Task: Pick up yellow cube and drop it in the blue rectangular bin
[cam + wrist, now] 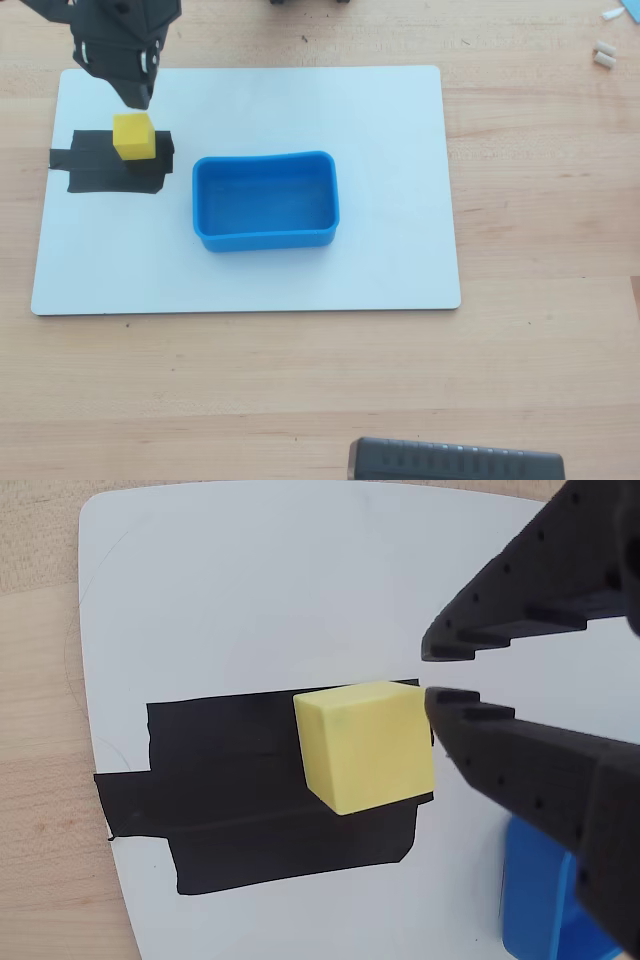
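Observation:
The yellow cube (133, 136) sits on a black tape patch (100, 170) at the left of the white board (380, 120). In the wrist view the cube (365, 745) lies just left of my gripper's fingertips. My gripper (140, 95) hangs just behind the cube in the overhead view. In the wrist view my gripper (430, 675) holds nothing, and its jaws stand a narrow gap apart, less than the cube's width. The blue rectangular bin (265, 200) stands empty at the middle of the board, to the right of the cube. A corner of it shows in the wrist view (540, 900).
The board lies on a wooden table (540, 200). A black device (455, 462) sits at the table's near edge. Small white bits (604, 52) lie at the far right corner.

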